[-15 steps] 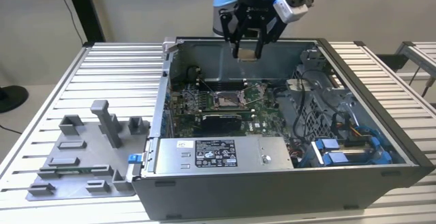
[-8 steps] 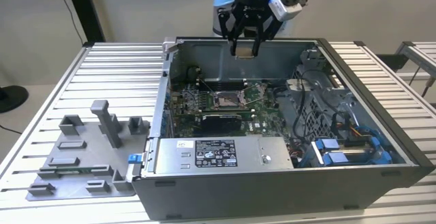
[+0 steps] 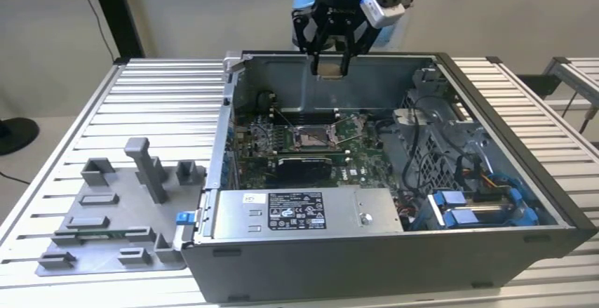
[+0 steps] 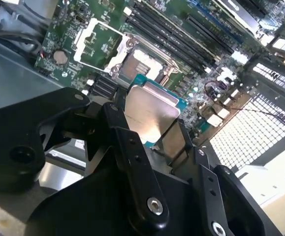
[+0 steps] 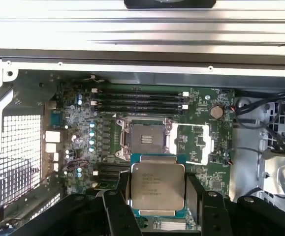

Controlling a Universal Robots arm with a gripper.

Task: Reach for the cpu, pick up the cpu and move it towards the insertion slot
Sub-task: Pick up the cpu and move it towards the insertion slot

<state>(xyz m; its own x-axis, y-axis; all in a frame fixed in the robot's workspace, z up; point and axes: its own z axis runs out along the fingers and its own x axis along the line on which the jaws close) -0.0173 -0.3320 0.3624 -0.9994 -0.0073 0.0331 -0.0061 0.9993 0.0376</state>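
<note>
One cpu (image 5: 157, 189) sits pinched between the two black fingers (image 5: 118, 214) of the single gripper (image 3: 330, 66), its silvery top face turned to the cameras in both wrist views and a thin teal edge showing round it (image 4: 149, 114). In the exterior view the gripper hangs above the rear wall of the one open computer case (image 3: 524, 182), with the chip a small pale square at its tips (image 3: 330, 71). The fingers close on opposite edges of the chip, so the pincer is clamped on it and not spread.

There is one insertion slot (image 5: 147, 139) on the green circuit board (image 5: 78, 147), with a shiny metal frame around a dark centre (its load plate is flipped open to one side (image 5: 194, 142)). In the first wrist view the held chip appears just beside the slot, apart from it. The slot also shows in the exterior view (image 3: 312, 138), well below the gripper.

Four long dark memory slots (image 5: 137, 101) run side by side near the socket, and one round coin battery (image 5: 216, 112) sits on the board.

The case lies on a table of ribbed metal slats (image 3: 168, 90). To the exterior view's left, one grey fixture plate (image 3: 112, 217) carries several upright grey blocks. A plain pale wall (image 3: 187, 13) stands behind.
</note>
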